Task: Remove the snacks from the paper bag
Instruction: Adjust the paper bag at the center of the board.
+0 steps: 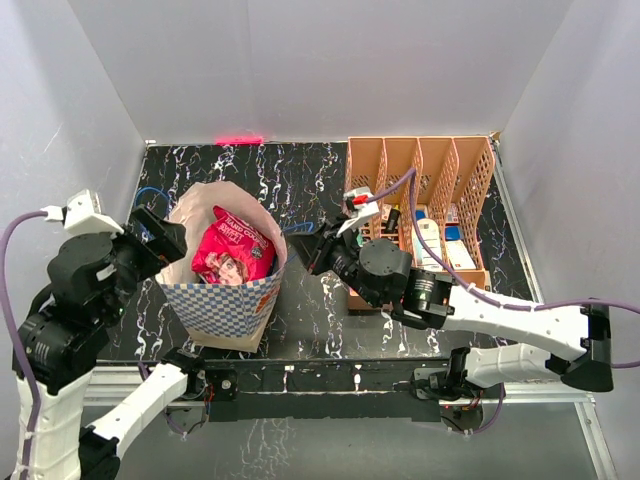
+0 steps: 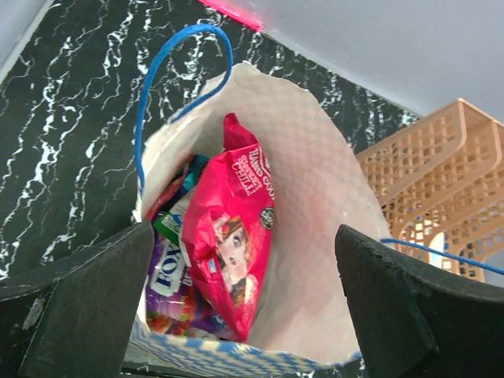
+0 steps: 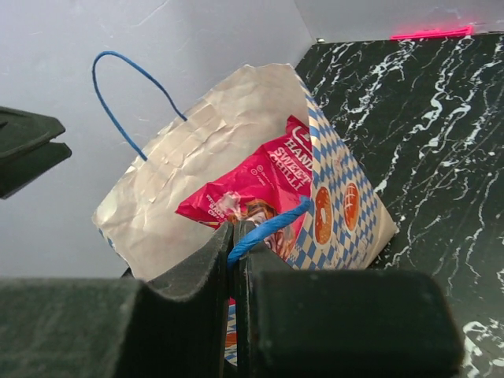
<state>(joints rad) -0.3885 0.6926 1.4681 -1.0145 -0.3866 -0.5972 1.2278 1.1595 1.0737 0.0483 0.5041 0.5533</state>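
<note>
Snacks — a pink packet topmost — sit inside the upright paper bag; the right gripper is clamped on its blue cord handle, the left gripper gapes above.

The paper bag stands left on the table, snacks inside it. The organizer sits to its right, farther back.

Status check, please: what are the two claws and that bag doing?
Right gripper shut on blue cord handle. Left gripper open over paper bag. Snacks inside, pink packet on top. Nothing blocking the opening.
</note>
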